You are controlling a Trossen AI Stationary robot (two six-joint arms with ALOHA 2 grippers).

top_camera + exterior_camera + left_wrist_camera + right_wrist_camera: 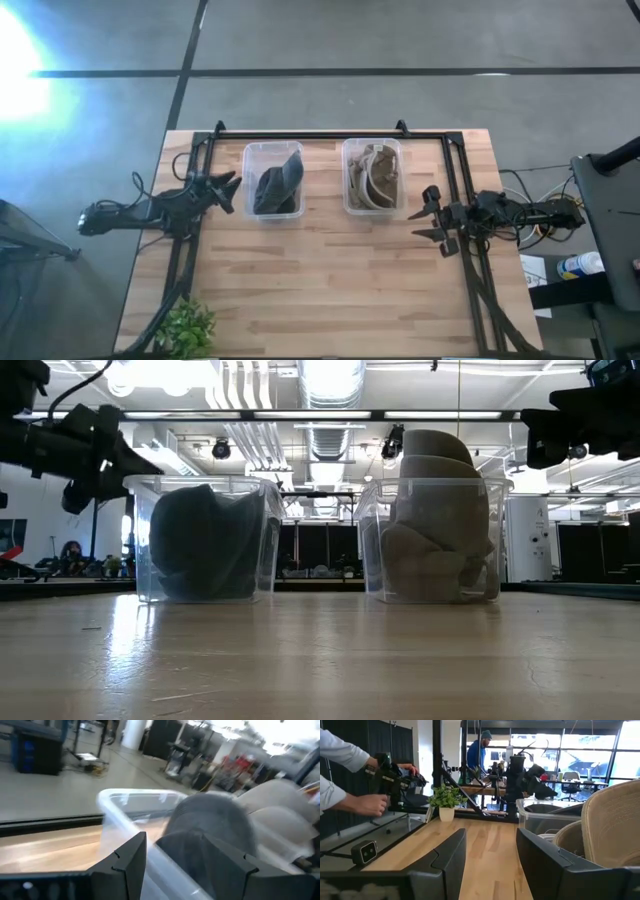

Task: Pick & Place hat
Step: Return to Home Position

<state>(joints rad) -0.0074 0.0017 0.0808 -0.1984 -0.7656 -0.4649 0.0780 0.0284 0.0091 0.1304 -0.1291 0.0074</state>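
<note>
Two clear bins stand side by side on the far half of the table. The left bin point(250, 152) holds dark hats point(276, 186) point(205, 540). The right bin point(347, 150) holds beige hats point(374, 176) point(440, 510), stacked above its rim. My left gripper point(229, 192) point(175, 865) hovers open just left of the dark-hat bin, raised above the table, its fingers pointing at the bin's wall and the dark hat point(210, 830). My right gripper point(432, 219) point(490, 860) is open, to the right of the beige-hat bin, with a beige hat point(612, 825) beside it.
A small potted plant point(186, 325) point(445, 800) stands at the table's near left corner. A black frame point(330, 133) runs along the far edge and down both sides. The near half of the wooden table point(330, 290) is bare. A person's hands point(372, 802) work beyond the table's near edge.
</note>
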